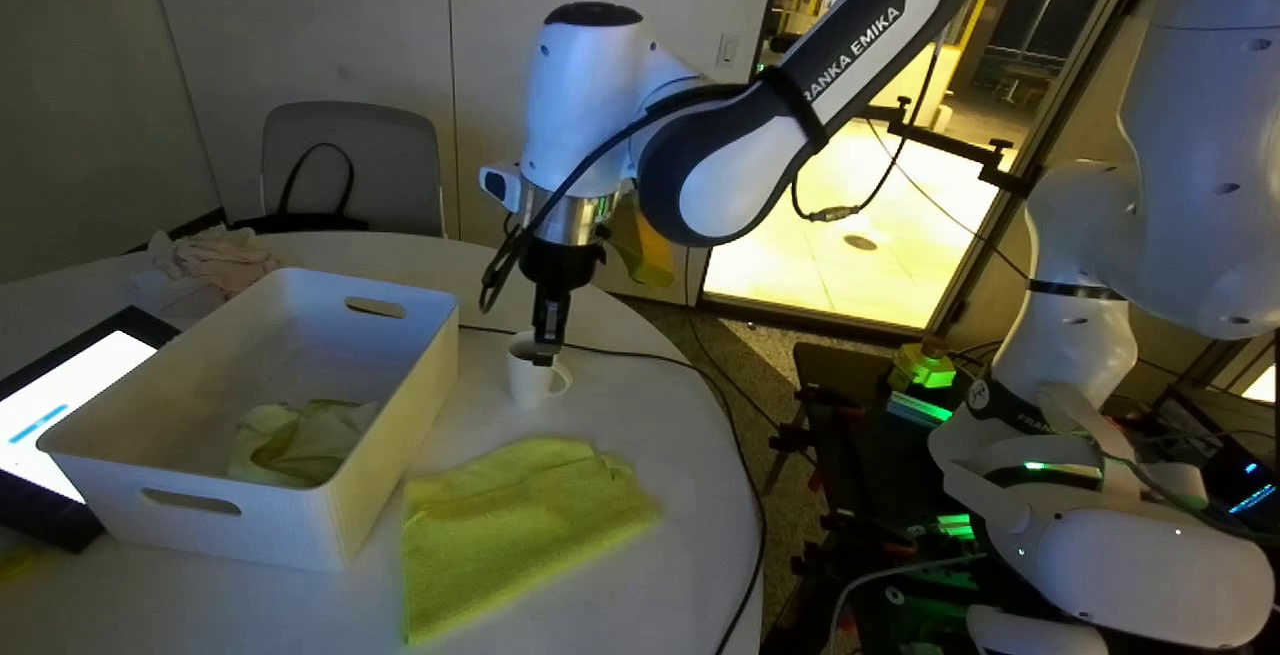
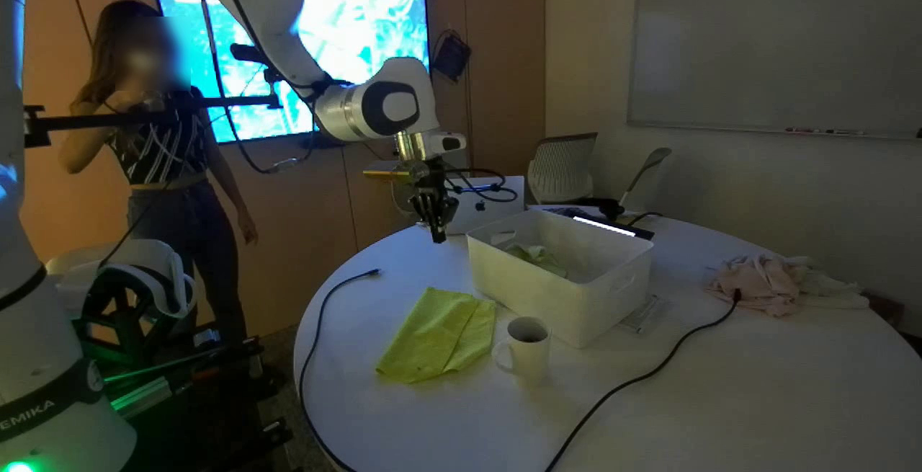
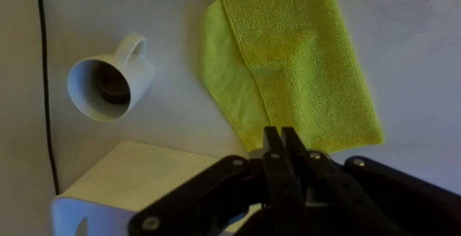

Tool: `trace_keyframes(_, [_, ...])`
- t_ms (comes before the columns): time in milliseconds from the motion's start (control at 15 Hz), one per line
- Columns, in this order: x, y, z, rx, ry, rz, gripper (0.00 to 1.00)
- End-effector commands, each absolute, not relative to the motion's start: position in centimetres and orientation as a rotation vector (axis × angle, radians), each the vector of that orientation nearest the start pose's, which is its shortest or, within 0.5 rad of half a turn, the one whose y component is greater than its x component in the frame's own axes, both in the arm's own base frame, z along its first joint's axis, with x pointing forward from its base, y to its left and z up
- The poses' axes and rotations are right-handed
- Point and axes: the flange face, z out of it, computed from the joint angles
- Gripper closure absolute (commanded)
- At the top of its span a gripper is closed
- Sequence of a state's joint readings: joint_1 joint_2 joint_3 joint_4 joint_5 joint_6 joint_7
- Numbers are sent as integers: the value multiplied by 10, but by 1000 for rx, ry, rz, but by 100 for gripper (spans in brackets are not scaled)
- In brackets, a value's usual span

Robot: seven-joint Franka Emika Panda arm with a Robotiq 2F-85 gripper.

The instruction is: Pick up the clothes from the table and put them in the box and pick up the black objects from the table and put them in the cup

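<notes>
A yellow-green cloth (image 1: 530, 535) of the clothes lies folded on the white table (image 2: 720, 414); another pale cloth (image 1: 300, 445) is crumpled inside the white box (image 2: 547, 306). Upright near the box stands the white cup (image 3: 138, 79), with something dark inside that I cannot identify. Black cables can be made out on the table. In the wrist view my gripper (image 3: 281, 129) appears above the cloth's edge, beside the box wall. Its fingers are almost together, leaving a slim gap where yellow shows through. Whether anything small sits deeper between them is hidden.
Black cables (image 2: 673, 348) run across the table. A tablet with a lit screen (image 1: 90, 405) lies against the box. Crumpled pinkish fabric (image 2: 771, 288) rests at the table's far side. A laptop (image 2: 493, 205) stands behind the box, and a person (image 2: 180, 241) stands near the arm.
</notes>
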State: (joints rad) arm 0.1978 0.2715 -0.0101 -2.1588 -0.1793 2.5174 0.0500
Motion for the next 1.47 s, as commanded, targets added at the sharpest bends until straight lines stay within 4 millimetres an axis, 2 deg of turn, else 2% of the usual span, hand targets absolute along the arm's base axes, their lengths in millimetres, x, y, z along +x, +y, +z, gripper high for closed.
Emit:
trace_keyframes(0, [553,107,269,-3193,-442,-111,65])
trace_keyframes(133, [545,105,238,-3212,-385,-46,63])
trace_keyframes(200, [539,106,224,-3196,-378,2,57])
trace_keyframes(467, [516,103,159,-3176,-276,142,26])
trace_keyframes(667, [508,101,126,-3150,-217,197,4])
trace_keyframes(733, [506,100,117,-3145,-209,203,1])
trace_keyframes(1133, [502,84,84,-3146,-167,173,0])
trace_keyframes(1400, [507,65,69,-3150,-128,108,0])
